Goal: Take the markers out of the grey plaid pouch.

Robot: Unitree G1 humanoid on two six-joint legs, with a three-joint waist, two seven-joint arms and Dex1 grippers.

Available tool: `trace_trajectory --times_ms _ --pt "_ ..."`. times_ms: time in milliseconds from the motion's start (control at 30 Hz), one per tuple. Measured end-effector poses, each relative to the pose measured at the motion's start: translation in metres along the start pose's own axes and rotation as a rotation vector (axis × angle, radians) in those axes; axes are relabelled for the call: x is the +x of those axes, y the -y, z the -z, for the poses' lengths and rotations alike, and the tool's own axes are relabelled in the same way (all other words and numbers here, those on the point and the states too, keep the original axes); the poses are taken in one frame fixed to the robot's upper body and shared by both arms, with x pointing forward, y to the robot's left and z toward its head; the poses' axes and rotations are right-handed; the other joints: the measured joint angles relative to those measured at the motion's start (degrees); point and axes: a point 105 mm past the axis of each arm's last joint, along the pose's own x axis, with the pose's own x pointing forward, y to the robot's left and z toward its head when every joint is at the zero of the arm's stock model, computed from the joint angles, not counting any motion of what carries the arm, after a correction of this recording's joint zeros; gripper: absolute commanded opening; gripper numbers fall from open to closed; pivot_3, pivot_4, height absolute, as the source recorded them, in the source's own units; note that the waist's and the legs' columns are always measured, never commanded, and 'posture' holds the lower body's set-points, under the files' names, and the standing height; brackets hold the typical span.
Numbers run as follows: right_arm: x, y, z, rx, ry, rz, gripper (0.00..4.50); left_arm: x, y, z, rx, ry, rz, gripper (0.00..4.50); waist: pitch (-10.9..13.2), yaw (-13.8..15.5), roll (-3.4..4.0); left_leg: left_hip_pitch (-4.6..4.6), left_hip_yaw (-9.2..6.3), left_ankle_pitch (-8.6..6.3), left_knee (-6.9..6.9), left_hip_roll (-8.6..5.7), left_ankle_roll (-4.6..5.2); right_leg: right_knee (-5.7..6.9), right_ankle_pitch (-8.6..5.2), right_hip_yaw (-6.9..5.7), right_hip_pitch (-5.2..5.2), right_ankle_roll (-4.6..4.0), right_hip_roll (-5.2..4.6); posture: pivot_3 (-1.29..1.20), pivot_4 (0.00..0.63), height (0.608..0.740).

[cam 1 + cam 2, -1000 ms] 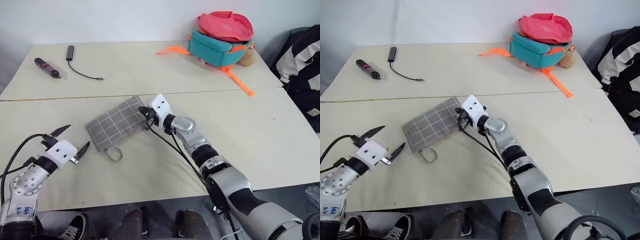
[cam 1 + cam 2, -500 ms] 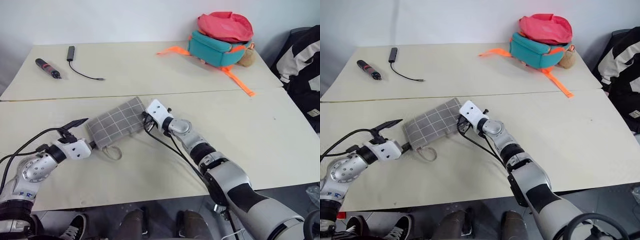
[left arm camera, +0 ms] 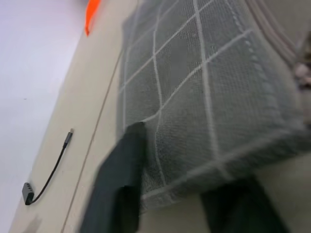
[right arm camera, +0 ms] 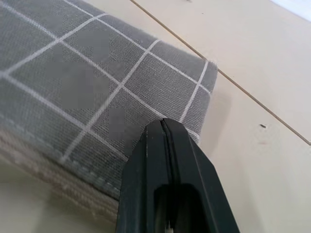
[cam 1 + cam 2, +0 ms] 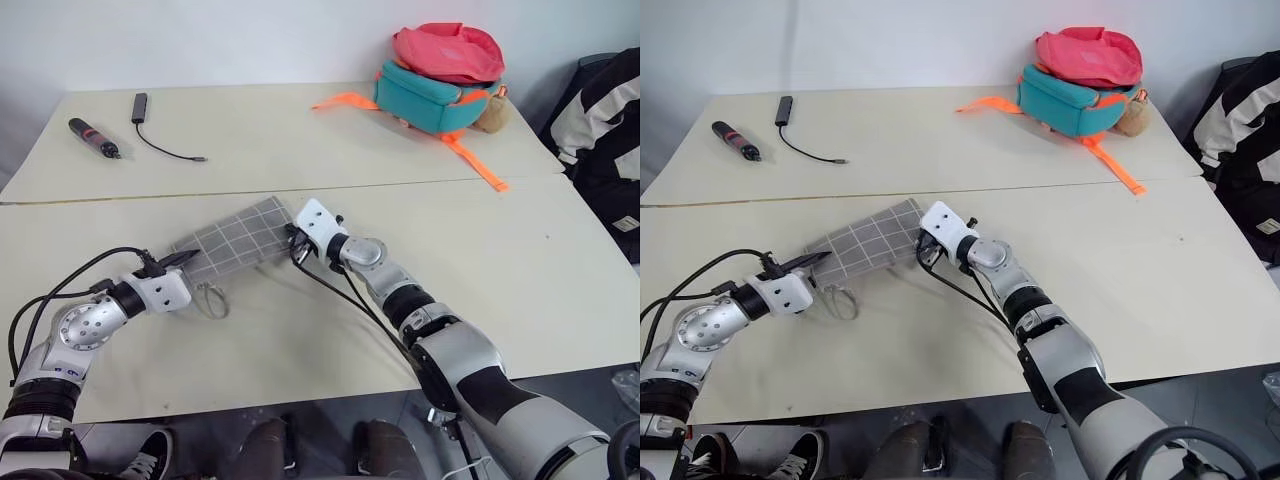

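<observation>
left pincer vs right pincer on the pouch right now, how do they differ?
1. The left pincer straddles the near-left end of the grey plaid pouch, one finger above the fabric and one below; the right pincer is shut, fingers pressed together, its tip against the right end.
2. The left end of the pouch, between the left pincer's fingers, is raised off the table; the end at the right pincer stays low.

Shared: both meet the pouch, at opposite ends.
</observation>
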Motion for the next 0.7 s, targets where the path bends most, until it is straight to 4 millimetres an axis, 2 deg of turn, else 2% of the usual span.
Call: trace_trajectory --times_ms 33,100,200,333,400,467,533,600,700 --pt "-0.001 0.0 0.0 0.002 0.004 -0.004 0.0 0.0 -0.001 -0.001 -0.009 0.005 -0.002 0.11 0.0 0.0 0.04 0.01 0.0 0.0 0.0 0.0 0.0 0.0 0.0 0.0 0.01 0.0 0.0 0.0 0.15 0.74" --pt "-0.002 0.001 -0.001 0.042 0.021 -0.01 0.0 -0.001 0.0 -0.001 -0.02 0.007 -0.003 0.05 0.0 0.0 0.09 0.01 0.0 0.0 0.0 0.0 0.01 0.0 0.0 0.0 0.01 0.0 0.0 0.0 0.15 0.74" --pt "-0.006 0.007 -0.005 0.121 0.062 -0.012 0.89 -0.001 -0.001 0.0 -0.043 0.004 -0.018 0.0 0.0 -0.1 0.11 0.0 0.0 0.0 0.0 0.0 0.02 0.0 0.0 0.0 0.01 0.0 0.0 0.0 0.15 0.74" --pt "-0.021 0.019 -0.03 0.186 0.188 -0.064 2.25 0.004 -0.002 -0.003 -0.103 -0.006 -0.061 0.0 0.0 0.3 0.13 -0.01 -0.05 -0.01 0.03 -0.01 0.06 -0.01 0.0 0.0 0.06 0.0 -0.02 0.0 0.15 0.74" --pt "-0.036 0.015 -0.039 0.215 0.234 -0.141 2.99 0.007 -0.001 -0.006 -0.131 -0.01 -0.08 0.0 -0.1 0.6 0.13 -0.03 -0.09 -0.04 0.05 -0.02 0.11 -0.02 0.0 -0.01 0.08 0.0 -0.04 0.0 0.15 0.74" --pt "-0.059 -0.002 -0.042 0.258 0.246 -0.276 3.63 0.011 0.001 -0.012 -0.14 -0.009 -0.087 0.0 -0.1 0.8 0.13 -0.1 -0.2 -0.11 0.08 -0.08 0.22 -0.03 0.0 0.0 0.1 0.01 -0.08 0.0 0.15 0.74" --pt "-0.082 -0.026 -0.041 0.322 0.221 -0.405 3.63 0.018 0.002 -0.022 -0.138 -0.005 -0.095 0.0 -0.1 1.0 0.13 -0.16 -0.25 -0.16 0.12 -0.13 0.29 -0.1 0.01 -0.01 0.13 0.01 -0.12 0.0 0.15 0.74" --pt "-0.095 -0.045 -0.039 0.381 0.187 -0.482 3.63 0.029 0.007 -0.036 -0.146 0.018 -0.089 0.0 -0.1 0.9 0.12 -0.19 -0.17 -0.17 0.13 -0.16 0.3 -0.26 0.01 -0.05 0.15 0.01 -0.12 0.0 0.15 0.74" --pt "-0.102 -0.061 -0.035 0.441 0.135 -0.506 3.63 0.044 0.016 -0.057 -0.146 0.051 -0.061 0.0 -0.1 0.8 0.02 -0.17 -0.11 -0.14 0.14 -0.12 0.24 -0.27 0.0 -0.09 0.13 0.01 -0.1 0.0 0.15 0.74"
